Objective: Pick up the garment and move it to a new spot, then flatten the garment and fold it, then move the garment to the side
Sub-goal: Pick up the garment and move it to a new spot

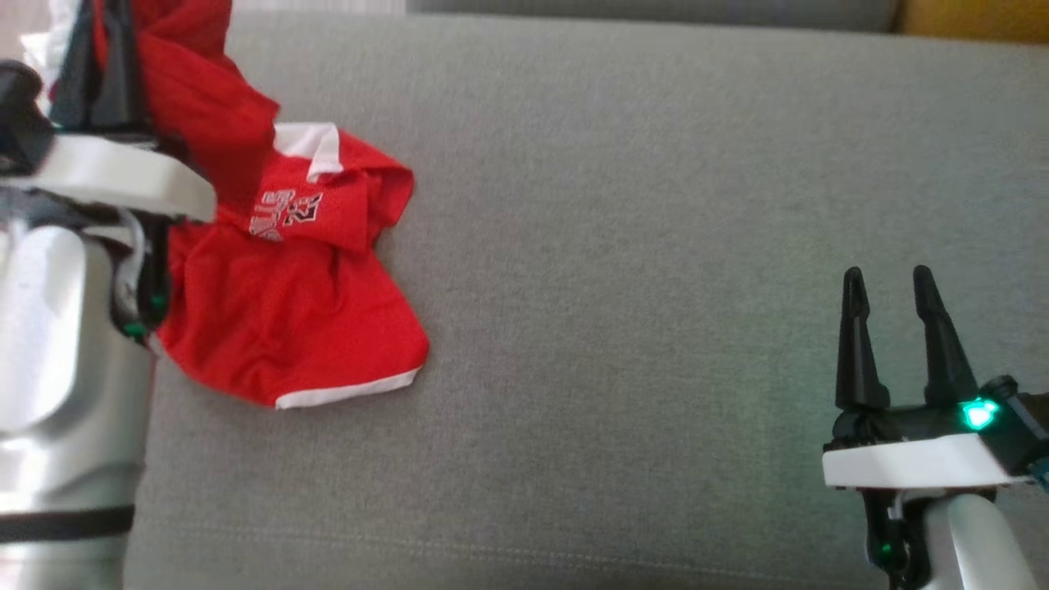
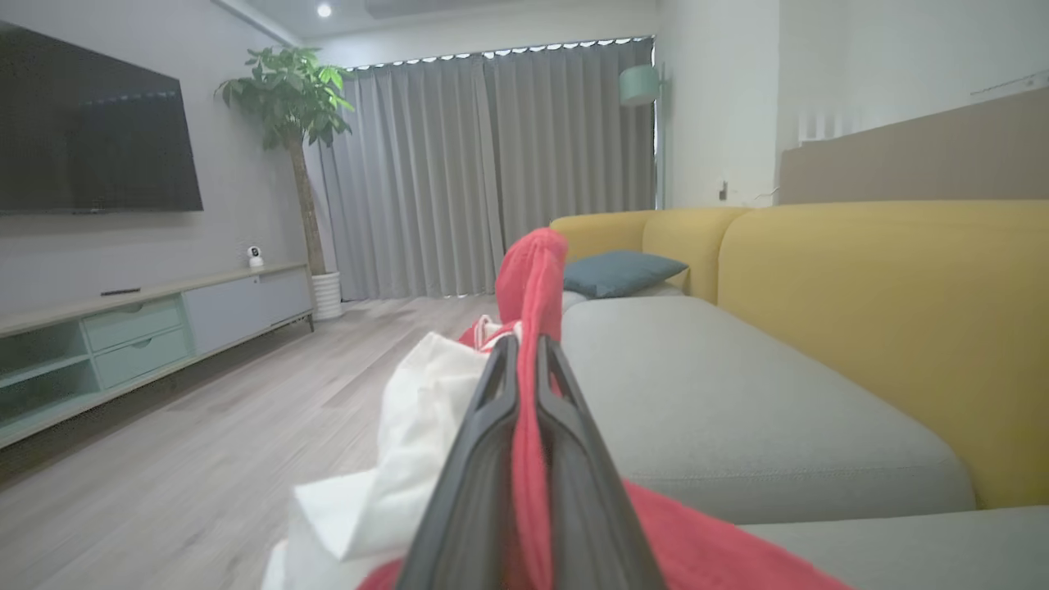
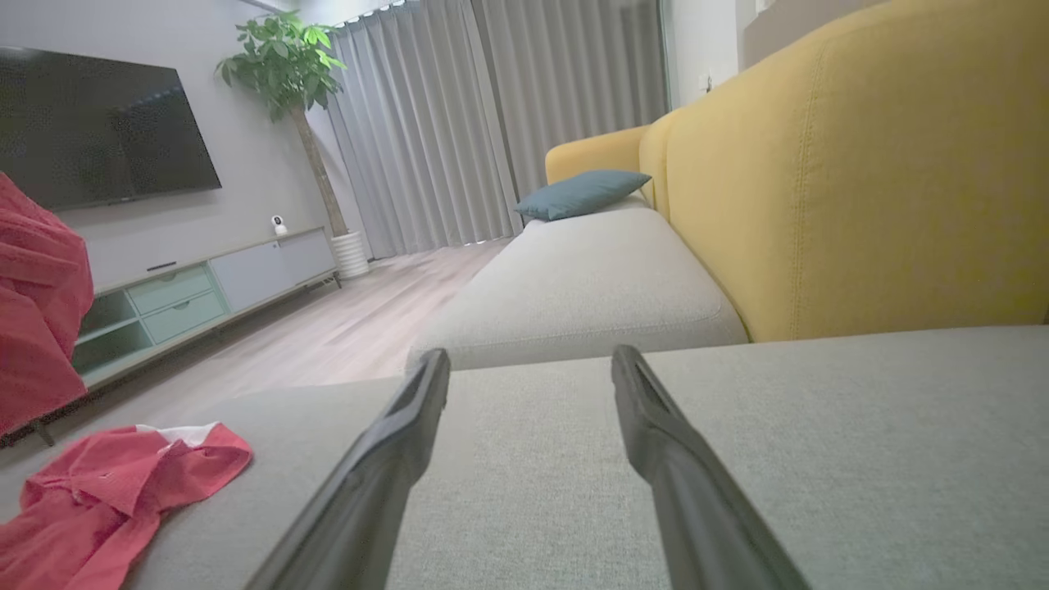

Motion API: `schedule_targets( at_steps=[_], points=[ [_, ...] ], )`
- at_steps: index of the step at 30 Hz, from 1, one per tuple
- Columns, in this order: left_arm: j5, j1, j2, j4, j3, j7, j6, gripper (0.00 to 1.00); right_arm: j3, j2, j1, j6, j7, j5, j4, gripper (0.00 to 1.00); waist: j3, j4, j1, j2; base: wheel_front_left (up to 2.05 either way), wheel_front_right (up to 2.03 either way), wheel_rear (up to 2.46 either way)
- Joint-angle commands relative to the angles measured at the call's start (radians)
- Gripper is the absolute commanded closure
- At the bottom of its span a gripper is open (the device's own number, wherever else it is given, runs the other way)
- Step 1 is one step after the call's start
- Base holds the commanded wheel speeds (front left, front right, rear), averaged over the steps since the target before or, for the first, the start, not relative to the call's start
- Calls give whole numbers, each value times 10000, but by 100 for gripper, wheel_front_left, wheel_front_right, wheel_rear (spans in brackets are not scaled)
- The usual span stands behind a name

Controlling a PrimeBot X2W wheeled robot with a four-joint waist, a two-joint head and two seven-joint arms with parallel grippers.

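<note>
Head view: one red garment — white-trimmed, printed, crumpled — lies at the left of the grey sofa seat, another raised in the left gripper. Left wrist view: its fingers pinch a red fold. Right wrist view: the right gripper stands wide and empty over the seat — garment well apart.

Garment is held up at the left of the sofa seat (another lies on the seat).

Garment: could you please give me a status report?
Left tool shut on garment. Right tool open, idle. Garment lifted off sofa. Nothing obstructing.
</note>
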Motion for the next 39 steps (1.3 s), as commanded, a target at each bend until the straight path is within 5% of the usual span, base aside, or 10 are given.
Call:
schedule_targets(
  at_steps=[1, 15, 28, 29, 30, 39],
  points=[
    [33, -134, 245, -825, 148, 158, 77, 100, 358, -60, -10, 75, -93, 93, -312, 0, -417, -312, 0, -1, 0, 0, 0],
    [66, 36, -836, -2600, -1045, 986, 219, 100, 933, -60, -197, 75, -93, 487, -783, 0, -408, -2241, 0, -1, 0, 0, 0],
    [326, -653, -2112, -328, -2384, 618, 281, 100, 1523, -60, -531, 75, -93, 1293, -1328, 0, 509, -5360, 0, -1, 0, 0, 0],
    [279, -691, -2196, -65, -2460, 546, 314, 89, 1534, -60, -525, 75, -93, 1351, -1344, 0, 547, -5545, 0, -1, 0, 0, 0],
    [205, -715, -2271, 198, -2549, 485, 327, 0, 1531, -60, -513, 75, -93, 1409, -1355, 0, 578, -5711, 0, -1, 0, 0, 0],
    [-349, -898, -2477, 1402, -3426, -27, 349, 0, 1305, -60, -339, 75, -94, 1482, -1367, 0, 568, -5919, 0, -1, 0, 0, 0]
  ],
)
